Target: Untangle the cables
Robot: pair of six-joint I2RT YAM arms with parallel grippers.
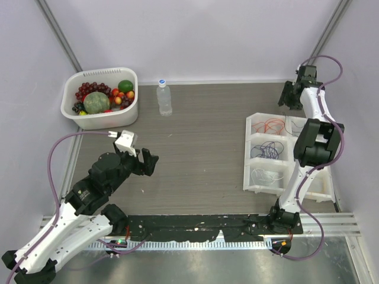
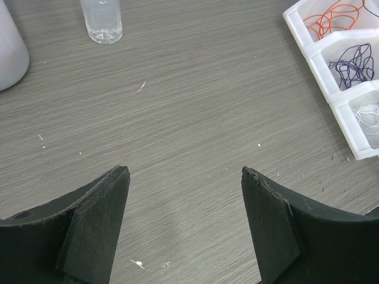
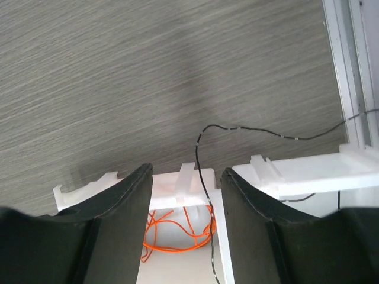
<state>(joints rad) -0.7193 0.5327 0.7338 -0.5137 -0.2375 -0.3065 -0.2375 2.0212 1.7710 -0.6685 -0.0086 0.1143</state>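
Done: thin orange cables (image 3: 177, 236), purple cables (image 2: 354, 64), white cables (image 2: 368, 115) separate in white plastic compartment tray (image 3: 308, 174). Left, probably: thin black cable (image 3: 249, 131), running between right fingers (image 3: 118, 219), looping ahead. Left fingers (image 2: 98, 225), right fingers apart, empty.

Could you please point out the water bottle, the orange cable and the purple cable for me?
water bottle (image 1: 164, 99), top external view, middle of its clear body.
orange cable (image 2: 331, 18), left wrist view, centre of its loops.
purple cable (image 2: 353, 64), left wrist view, centre of its tangle.
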